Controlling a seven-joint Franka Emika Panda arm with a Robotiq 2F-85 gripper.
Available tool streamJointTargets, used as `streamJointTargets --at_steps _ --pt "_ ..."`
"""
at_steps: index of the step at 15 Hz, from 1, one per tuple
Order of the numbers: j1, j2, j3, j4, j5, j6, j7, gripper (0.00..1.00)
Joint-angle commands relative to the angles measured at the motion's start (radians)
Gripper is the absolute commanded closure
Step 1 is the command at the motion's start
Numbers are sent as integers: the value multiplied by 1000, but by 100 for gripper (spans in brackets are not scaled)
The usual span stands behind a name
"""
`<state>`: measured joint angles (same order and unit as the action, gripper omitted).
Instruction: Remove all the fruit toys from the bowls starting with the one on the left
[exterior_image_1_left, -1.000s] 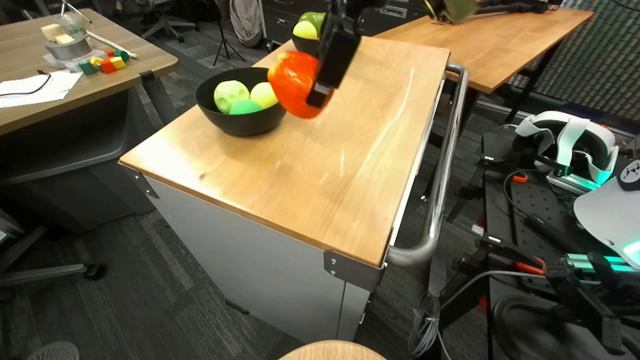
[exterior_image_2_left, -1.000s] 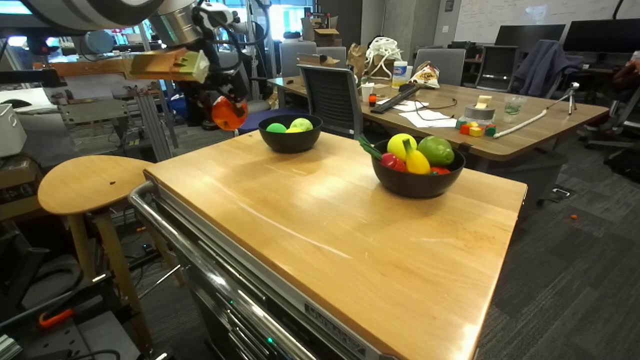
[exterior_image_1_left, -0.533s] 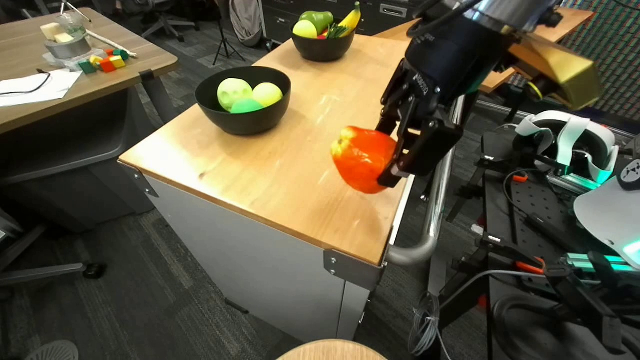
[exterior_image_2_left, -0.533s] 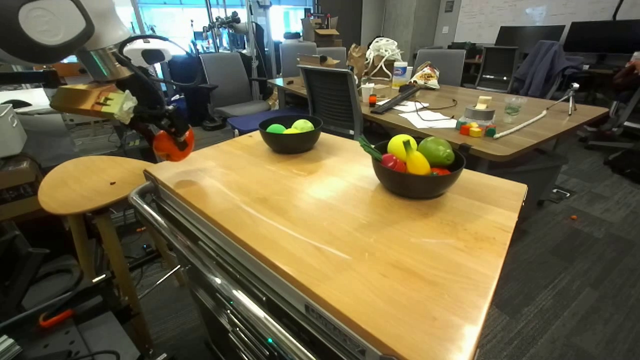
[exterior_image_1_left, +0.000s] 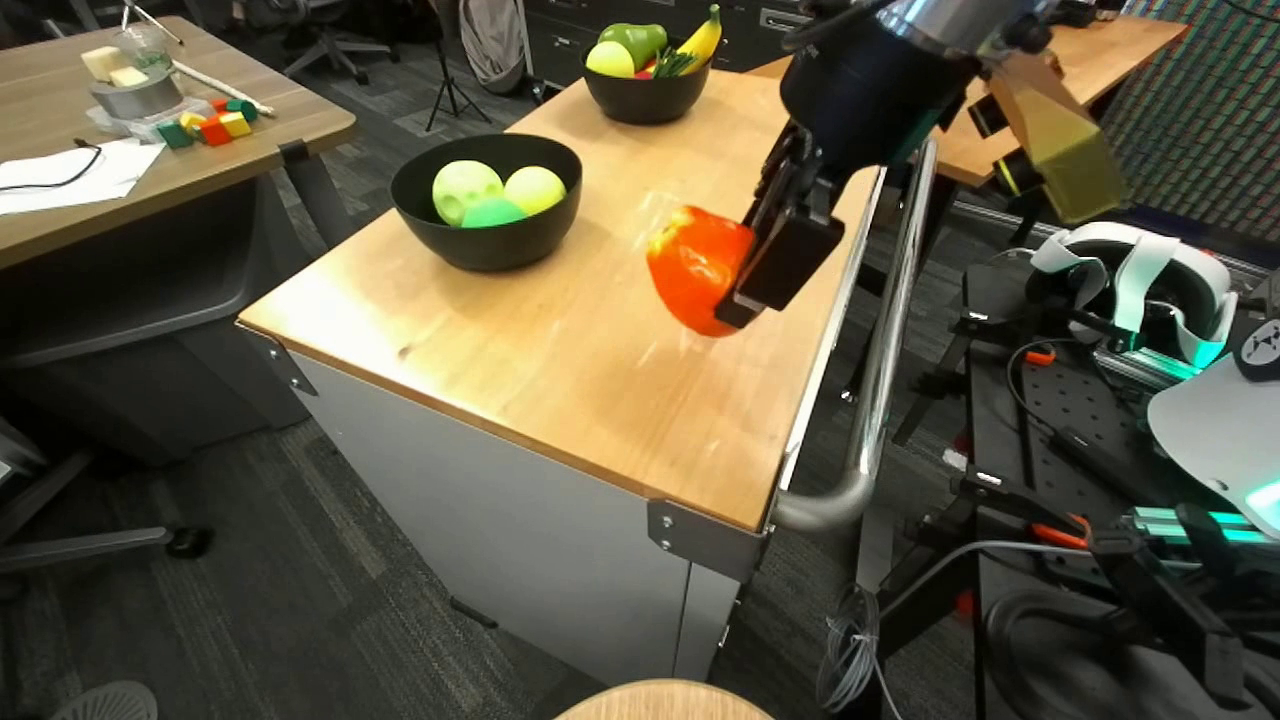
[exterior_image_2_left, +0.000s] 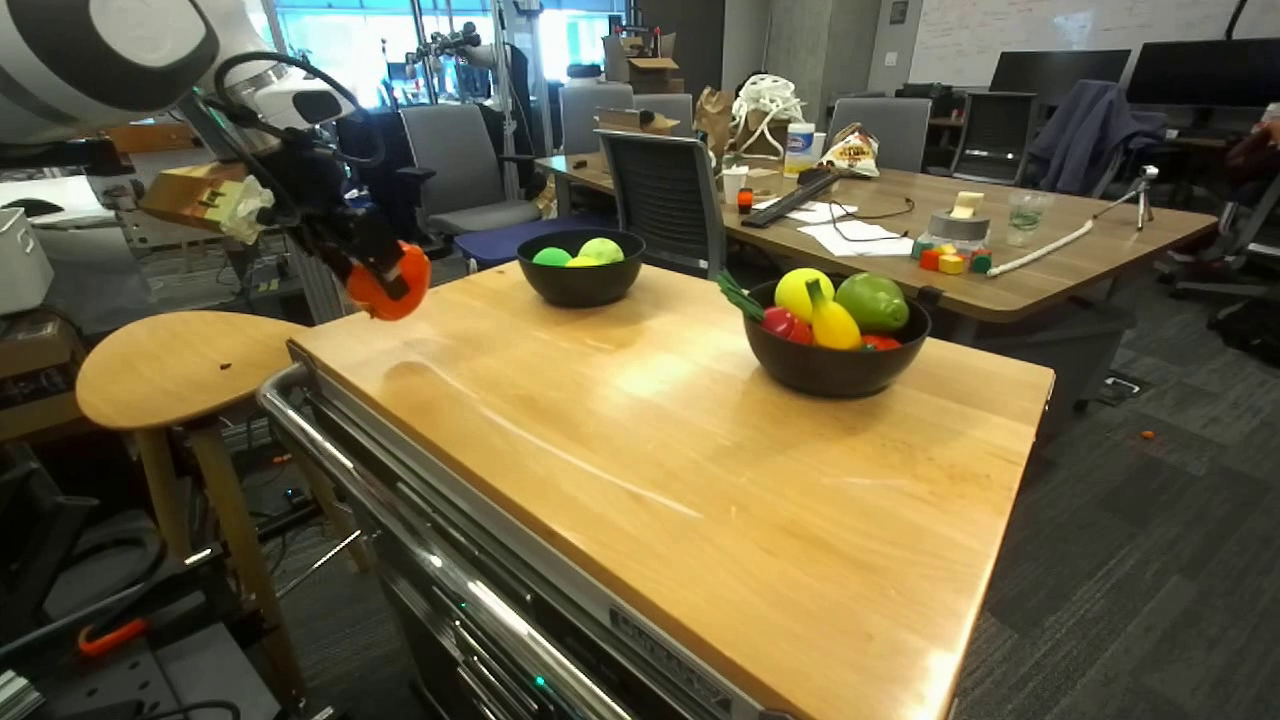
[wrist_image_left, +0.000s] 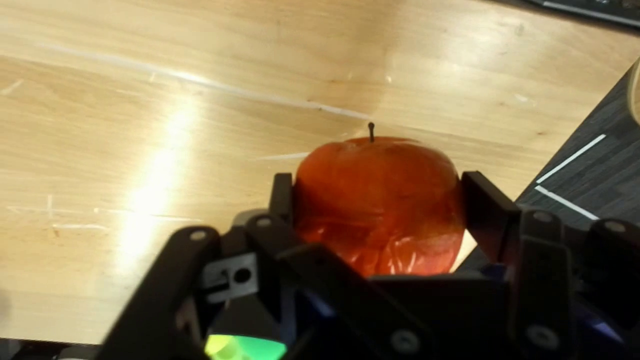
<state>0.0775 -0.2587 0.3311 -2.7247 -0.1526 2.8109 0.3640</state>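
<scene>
Squarely between fingers (wrist_image_left: 491, 215): red fruit toy (wrist_image_left: 377, 200), held above wooden tabletop (wrist_image_left: 240, 135).

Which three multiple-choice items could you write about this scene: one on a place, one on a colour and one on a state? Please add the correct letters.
1. Where is the banana toy? A: on the stool; B: in a bowl; C: on the floor.
2. What colour is the other bowl? A: white; B: blue; C: black.
3. How does the gripper stand? A: closed on a red fruit toy; B: wide open; C: shut on nothing.

1 B: both exterior views show it there.
2 C: it looks black in both exterior views.
3 A: the wrist view shows this toy clamped on both sides.
</scene>
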Motion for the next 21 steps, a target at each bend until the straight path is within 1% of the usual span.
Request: streamJointTargets --at_steps 1,3,4,6,7,8,9,10,11,12,14,15,16,18,21 --pt "-67 98 21 86 -44 -34 82 44" --pt "-70 166 3 126 -8 -68 75 44" --pt "-46 194 -30 143 2 -87 75 44" --pt "-25 226 -63 179 40 -114 58 44" --pt "-17 223 -76 192 61 -141 57 14" --pt "-6 219 -89 200 99 -162 40 3" --pt "6 201 -98 197 134 -187 25 1" --pt "18 180 -103 192 170 -211 8 3" --pt "30 133 -103 174 180 -244 10 0" --pt "43 95 -100 160 190 -273 10 0" --pt "75 -8 -81 134 194 -371 21 0" --pt "50 124 -99 175 158 -295 32 0" --pt "62 86 -92 171 164 -332 32 0" --pt "74 28 -82 154 170 -361 32 0" --pt "74 11 -82 138 171 -363 32 0"
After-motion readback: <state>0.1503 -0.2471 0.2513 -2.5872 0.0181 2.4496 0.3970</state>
